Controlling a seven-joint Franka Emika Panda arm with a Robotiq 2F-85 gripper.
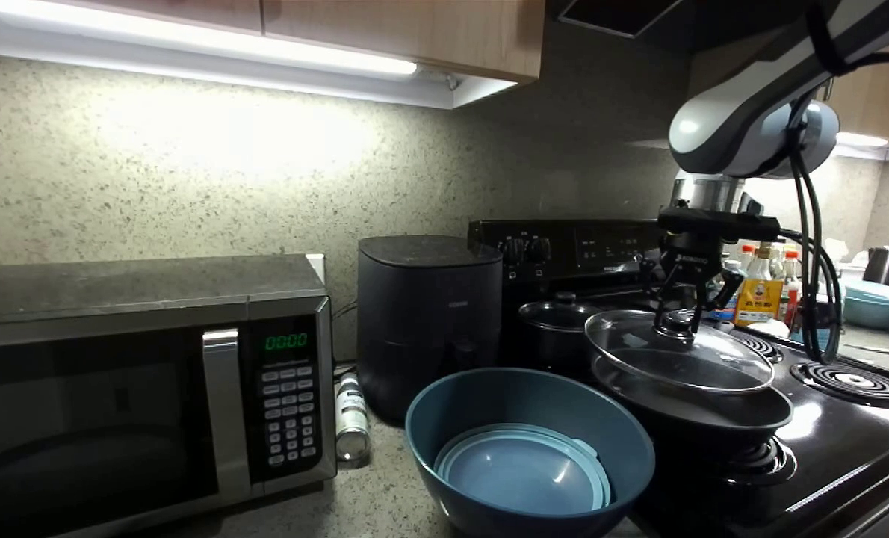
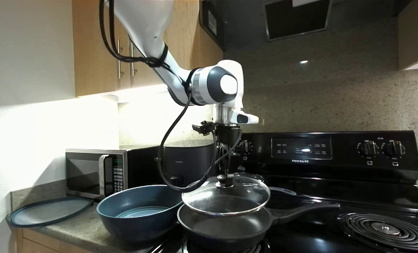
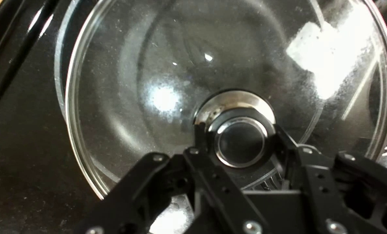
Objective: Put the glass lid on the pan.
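Observation:
The glass lid (image 1: 725,362) is round and clear with a thin metal rim. My gripper (image 1: 677,310) has its fingers on either side of the lid's central knob and is shut on it. The lid hangs a little above the black pan (image 1: 766,415), slightly tilted, with a gap between the rims. An exterior view also shows the lid (image 2: 202,200) over the pan (image 2: 226,240), with the gripper (image 2: 226,174) above it. In the wrist view the gripper (image 3: 239,133) flanks the dark knob, and the lid (image 3: 167,58) fills most of the picture.
A big blue bowl (image 1: 452,400) stands beside the pan. A smaller black pot (image 1: 556,321) is behind it, near the air fryer (image 1: 429,321). The pan's handle (image 2: 307,211) points toward the stove's right side. Bottles (image 1: 760,299) stand beyond the stove.

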